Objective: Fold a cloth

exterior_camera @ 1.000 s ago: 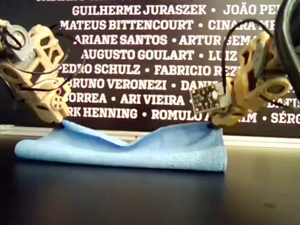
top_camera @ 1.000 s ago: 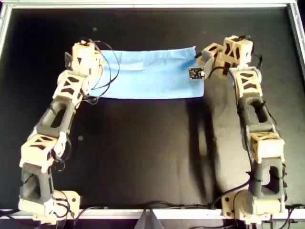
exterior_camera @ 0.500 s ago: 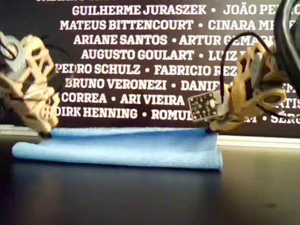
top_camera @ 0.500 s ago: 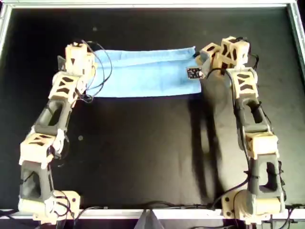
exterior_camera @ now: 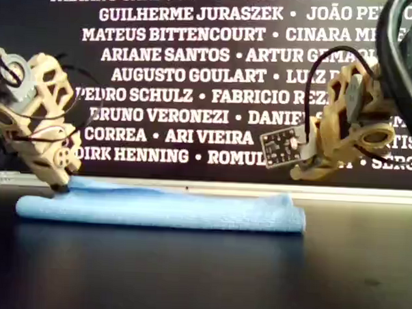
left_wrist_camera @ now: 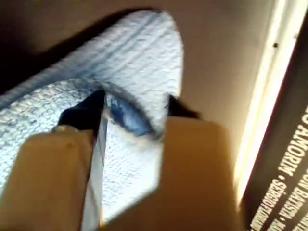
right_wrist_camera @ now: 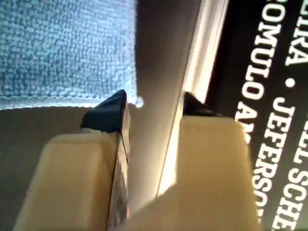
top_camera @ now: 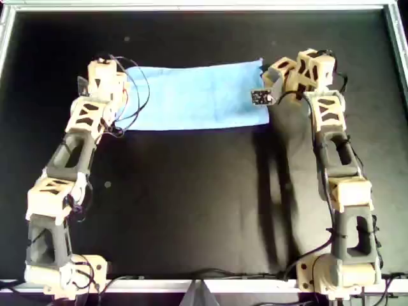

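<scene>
The light sky-blue cloth (top_camera: 197, 95) lies folded into a long flat band at the far side of the black table; it also shows in the exterior view (exterior_camera: 162, 211). My first gripper (top_camera: 116, 71) is down at the cloth's corner on the overhead view's left, touching it in the exterior view (exterior_camera: 60, 184). In the first wrist view its jaws (left_wrist_camera: 134, 108) stand apart with a fold of cloth (left_wrist_camera: 144, 57) between them. My second gripper (top_camera: 265, 78) hovers open and empty above the other far corner (exterior_camera: 297, 173). The second wrist view (right_wrist_camera: 151, 103) shows that cloth corner (right_wrist_camera: 62, 48) lying free just past the fingertips.
A metal rail (top_camera: 191, 7) frames the table's far edge, with a dark banner of white names (exterior_camera: 196, 58) behind it. A small circuit board (top_camera: 260, 97) hangs off the second arm above the cloth's end. Black table (top_camera: 191, 204) fills the near half.
The cloth's upper layer, held raised between both grippers, has dropped flat. My second gripper has let go of its corner and risen a little. My first gripper has stayed low at its corner.
</scene>
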`<action>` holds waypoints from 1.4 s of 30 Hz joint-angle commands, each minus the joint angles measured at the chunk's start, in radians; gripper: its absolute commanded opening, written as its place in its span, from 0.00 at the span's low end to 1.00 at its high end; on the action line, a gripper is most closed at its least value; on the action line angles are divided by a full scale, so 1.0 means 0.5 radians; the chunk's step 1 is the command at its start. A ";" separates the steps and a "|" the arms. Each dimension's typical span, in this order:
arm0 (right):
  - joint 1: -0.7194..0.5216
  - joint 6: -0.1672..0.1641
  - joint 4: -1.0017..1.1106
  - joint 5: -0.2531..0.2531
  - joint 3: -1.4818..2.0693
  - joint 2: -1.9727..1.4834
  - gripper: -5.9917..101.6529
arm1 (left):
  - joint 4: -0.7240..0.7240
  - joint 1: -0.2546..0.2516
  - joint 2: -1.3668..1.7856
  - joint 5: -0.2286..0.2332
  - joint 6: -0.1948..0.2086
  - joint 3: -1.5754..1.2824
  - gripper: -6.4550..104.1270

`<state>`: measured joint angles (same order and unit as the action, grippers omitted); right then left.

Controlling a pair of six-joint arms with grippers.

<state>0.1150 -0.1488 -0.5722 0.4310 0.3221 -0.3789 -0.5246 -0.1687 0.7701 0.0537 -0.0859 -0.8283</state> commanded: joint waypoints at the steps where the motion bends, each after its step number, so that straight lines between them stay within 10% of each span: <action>1: 0.003 0.009 0.067 0.015 -0.166 -0.160 0.62 | 0.043 0.058 0.132 0.018 -0.012 0.129 0.60; 28: -0.052 0.009 -0.518 0.015 -0.067 -1.328 0.62 | -0.193 0.058 1.454 0.025 -0.012 -0.482 0.62; 39: -0.061 0.009 -1.927 0.012 -0.092 -1.954 0.04 | -0.433 0.037 3.148 0.021 0.018 -1.614 0.57; 42: -0.067 0.015 -2.089 -0.015 -0.071 -2.043 0.04 | -0.433 0.037 3.550 0.012 0.021 -1.902 0.45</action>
<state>0.0920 -0.1488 -1.5585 0.4310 0.3191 -1.2824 -0.7394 -0.1611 2.3270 0.0598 -0.0828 -1.6997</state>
